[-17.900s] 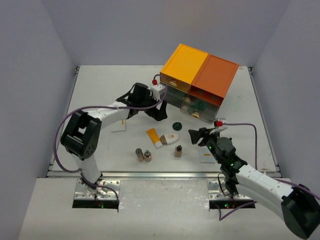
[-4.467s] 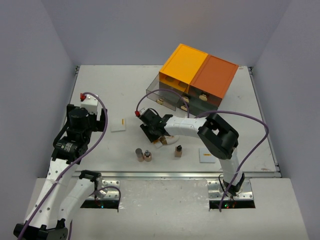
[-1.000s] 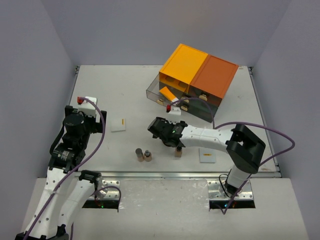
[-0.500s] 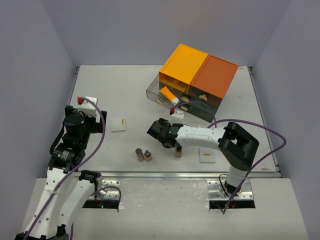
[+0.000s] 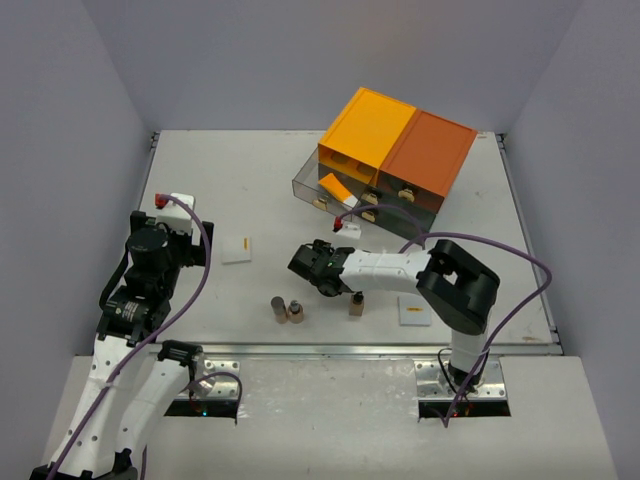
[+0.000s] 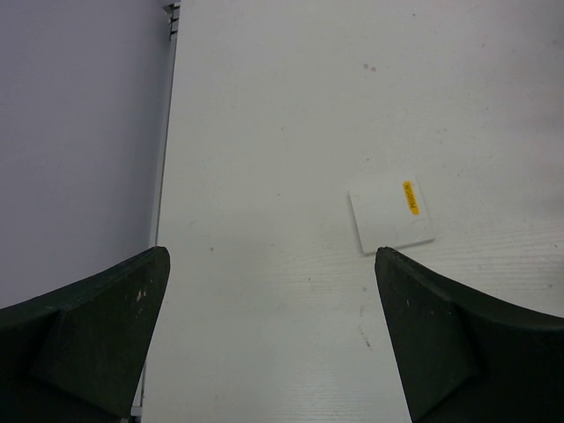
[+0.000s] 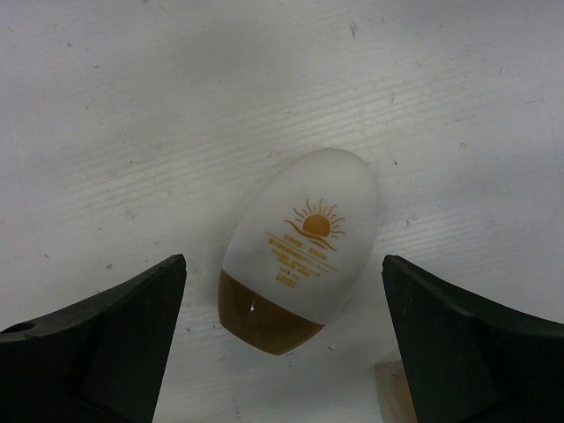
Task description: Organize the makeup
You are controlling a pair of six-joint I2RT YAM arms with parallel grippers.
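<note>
The right gripper (image 7: 284, 260) stands wide over the oval (image 7: 300, 238). One finger is on each side, with bare desk (image 5: 250, 180) showing between each finger and the oval, so it holds nothing.

The oval lies flat on the desk in front of the chest (image 5: 400, 150), a little out from the chest's open drawer (image 5: 312, 180) on the side towards the arms. Its sun print faces up and its brown cap end points back toward the wrist camera. In the top view the gripper hides most of it.

The tube (image 5: 335, 187) lies at a slant inside that open drawer, at the chest's lower left corner.

A bottle (image 5: 355, 305) stands upright in front of the chest, farther out than the oval and just beside the right gripper. Two more bottles (image 5: 296, 312) stand close together, farther out again and off to the chest's left; whether they touch I cannot tell.

The left gripper (image 6: 271, 256) is also wide and empty, hanging over bare desk well to the left of the chest. The square (image 6: 391, 211), with a small yellow label, lies flat between that gripper and the chest, apart from both. A second square (image 5: 414, 311) lies in front of the chest's right half, near the desk's front edge.
</note>
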